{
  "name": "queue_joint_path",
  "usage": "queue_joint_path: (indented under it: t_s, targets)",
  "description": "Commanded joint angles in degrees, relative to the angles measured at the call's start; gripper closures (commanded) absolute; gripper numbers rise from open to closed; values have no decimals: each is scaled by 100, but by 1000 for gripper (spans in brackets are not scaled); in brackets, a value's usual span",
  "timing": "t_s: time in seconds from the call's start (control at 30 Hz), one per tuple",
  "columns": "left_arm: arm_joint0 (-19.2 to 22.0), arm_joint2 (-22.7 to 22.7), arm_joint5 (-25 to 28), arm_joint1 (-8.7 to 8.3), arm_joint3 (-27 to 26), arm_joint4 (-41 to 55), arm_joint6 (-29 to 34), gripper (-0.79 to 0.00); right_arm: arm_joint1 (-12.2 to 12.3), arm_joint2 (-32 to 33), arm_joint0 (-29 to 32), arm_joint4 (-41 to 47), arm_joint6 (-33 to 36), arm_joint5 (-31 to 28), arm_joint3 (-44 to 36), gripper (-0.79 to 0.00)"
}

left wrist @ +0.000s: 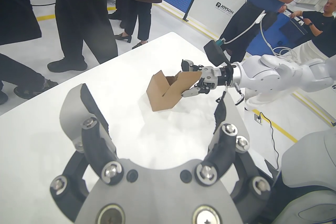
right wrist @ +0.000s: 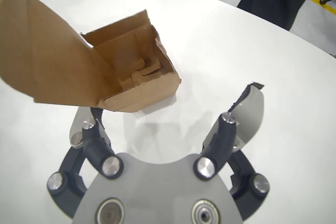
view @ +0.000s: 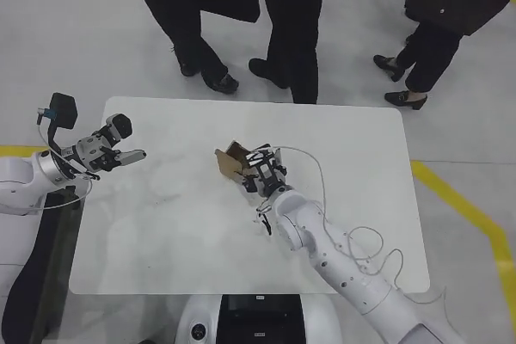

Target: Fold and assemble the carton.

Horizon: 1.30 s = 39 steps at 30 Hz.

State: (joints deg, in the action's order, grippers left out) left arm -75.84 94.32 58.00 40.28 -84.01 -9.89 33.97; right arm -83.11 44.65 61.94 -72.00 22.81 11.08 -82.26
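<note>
A small brown carton [view: 234,160] stands on the white table [view: 198,241] just left of centre, its body squared up and its big lid flap [right wrist: 39,51] raised. Folded tabs show inside the carton [right wrist: 141,67]. My right gripper [view: 260,165] is open at the carton's near side. In the right wrist view, one finger of the right gripper [right wrist: 173,101] is tucked under the flap's corner, and the other fingertip [right wrist: 252,93] is off to the side over bare table. My left gripper [view: 131,143] hovers open over the table's left edge, well apart from the carton [left wrist: 162,93], with nothing in it.
The right arm's white cable [view: 322,185] loops above the table to the right of the carton. Bare tabletop lies between the two grippers and towards the front edge [view: 241,291]. Yellow floor tape [view: 473,215] runs to the right of the table.
</note>
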Motion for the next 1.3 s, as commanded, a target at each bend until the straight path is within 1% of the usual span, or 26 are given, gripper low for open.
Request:
queue_joint_path:
  t_s: [0.0, 0.17, 0.33, 0.4, 0.47, 0.57, 0.67, 0.87, 1.0, 1.13, 1.27]
  targets:
    - [0, 0, 0, 0, 0, -1, -1, -785, 37, 124, 50, -146, 115, -5, -37, -785]
    - [0, 0, 0, 0, 0, -1, -1, -785, 125, 471, 248, -531, 315, 182, -279, -785]
    - [0, 0, 0, 0, 0, -1, -1, -785, 193, 676, 432, -1315, 606, 551, -567, -785]
    - [0, 0, 0, 0, 0, -1, -1, -785, 192, 713, 497, -1271, 648, 495, -722, -785]
    - [0, 0, 0, 0, 0, -1, -1, -785, 181, 679, 558, -1142, 616, 291, -880, -785]
    - [0, 0, 0, 0, 0, -1, -1, -785, 147, 493, 645, -942, 541, -70, -1084, -785]
    - [0, 0, 0, 0, 0, -1, -1, -785, 105, 315, 671, -891, 410, -216, -1198, -785]
    - [0, 0, 0, 0, 0, -1, -1, -785, 2, 103, 560, -1058, 48, -21, -1238, -785]
    - [0, 0, 0, 0, 0, -1, -1, -785, -73, 96, 457, -1025, -149, 242, -1089, -785]
    - [0, 0, 0, 0, 0, -1, -1, -785, -142, 94, 359, -983, -219, 435, -830, -785]
    - [0, 0, 0, 0, 0, -1, -1, -785, -189, 83, 363, -937, -193, 492, -741, -785]
